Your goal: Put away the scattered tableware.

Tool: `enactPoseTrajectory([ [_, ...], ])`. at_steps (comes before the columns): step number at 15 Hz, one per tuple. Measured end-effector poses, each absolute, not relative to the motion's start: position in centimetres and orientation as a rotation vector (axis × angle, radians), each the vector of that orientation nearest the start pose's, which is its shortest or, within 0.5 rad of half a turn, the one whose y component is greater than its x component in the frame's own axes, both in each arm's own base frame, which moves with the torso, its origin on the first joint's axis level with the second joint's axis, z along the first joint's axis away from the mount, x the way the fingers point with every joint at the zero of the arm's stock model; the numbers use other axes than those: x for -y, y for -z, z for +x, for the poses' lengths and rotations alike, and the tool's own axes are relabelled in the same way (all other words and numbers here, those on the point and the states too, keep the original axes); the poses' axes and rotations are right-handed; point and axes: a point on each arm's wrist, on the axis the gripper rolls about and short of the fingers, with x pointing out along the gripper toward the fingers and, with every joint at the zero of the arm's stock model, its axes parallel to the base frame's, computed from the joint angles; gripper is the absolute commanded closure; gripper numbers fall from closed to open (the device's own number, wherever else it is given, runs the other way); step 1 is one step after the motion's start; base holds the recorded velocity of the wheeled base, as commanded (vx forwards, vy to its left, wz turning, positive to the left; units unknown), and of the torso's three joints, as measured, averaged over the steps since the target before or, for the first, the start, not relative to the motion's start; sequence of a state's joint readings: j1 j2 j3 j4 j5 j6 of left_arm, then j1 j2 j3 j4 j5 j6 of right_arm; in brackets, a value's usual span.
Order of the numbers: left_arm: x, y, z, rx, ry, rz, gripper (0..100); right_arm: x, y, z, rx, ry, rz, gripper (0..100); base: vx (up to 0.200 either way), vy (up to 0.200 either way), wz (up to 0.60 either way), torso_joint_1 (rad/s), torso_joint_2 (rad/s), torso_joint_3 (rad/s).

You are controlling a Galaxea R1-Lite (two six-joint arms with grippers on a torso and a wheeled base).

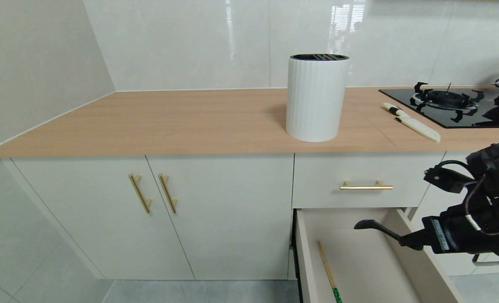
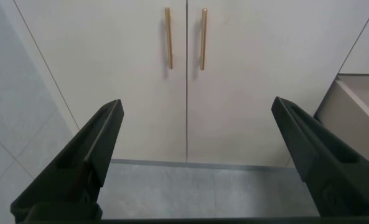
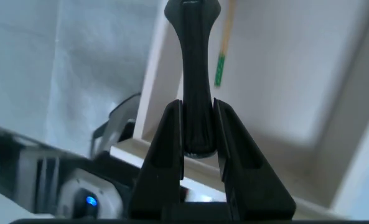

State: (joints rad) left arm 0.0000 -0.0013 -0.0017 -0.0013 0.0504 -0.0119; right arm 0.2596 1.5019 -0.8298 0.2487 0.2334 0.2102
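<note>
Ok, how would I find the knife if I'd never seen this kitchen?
Look along the long wooden counter to its right end, by the black stove. The knife lies flat between the stove and the tall white tub. It is the only thin, pale thing lying down there.

Glossy pale tiles cover the back wall [image 1: 182, 42], which catches a bright, barred glare near its upper right. It meets the side wall [image 1: 30, 63] in a corner on the left. A wood-look countertop [image 1: 169, 122] runs along both, with a black hob [image 1: 447, 105] set in at the far right. Below it stand two white cabinet doors [image 1: 106, 219] with brass bar handles [image 1: 139, 193] side by side. To their right is a shut drawer [image 1: 359, 168] (same brass) and under it an open drawer [image 1: 305, 252]. The floor [image 1: 190, 292] is grey tile.
</note>
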Motion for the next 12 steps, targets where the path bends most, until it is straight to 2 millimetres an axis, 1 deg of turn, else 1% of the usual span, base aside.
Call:
enactPoseTrajectory([
  [3, -0.1, -7.6, -2.3, 0.005, -0.05, -0.012, 0, -7.8, -13.6, 23.9, -1.046, -0.185, 0.216, 100, 0.0, 0.0, 0.0, 0.0, 0.0, 0.0],
  [5, -0.1, -7.6, -2.3, 0.005, -0.05, -0.012, 0, -8.4, -12.0, 24.9, -1.062, -0.137, 0.221, 100, 0.0, 0.0, 0.0, 0.0, 0.0, 0.0],
  [6, -0.1, -7.6, -2.3, 0.006, -0.05, -0.012, 0, -8.5, -11.4, 25.3, -1.071, -0.127, 0.221, 100, 0.0, 0.0, 0.0, -0.046, 0.21, 0.159],
  [9, -0.1, -7.6, -2.3, 0.005, -0.05, -0.012, 0, -8.8, -9.9, 25.7, -1.113, -0.117, 0.208, 100, 0.0, 0.0, 0.0, -0.089, 0.37, 0.286],
  [12, -0.1, -7.6, -2.3, 0.004, -0.051, -0.012, 0, -8.8, -9.1, 26.0, -1.13, -0.09, 0.186, 100, 0.0, 0.0, 0.0, -0.072, 0.43, 0.352],
])
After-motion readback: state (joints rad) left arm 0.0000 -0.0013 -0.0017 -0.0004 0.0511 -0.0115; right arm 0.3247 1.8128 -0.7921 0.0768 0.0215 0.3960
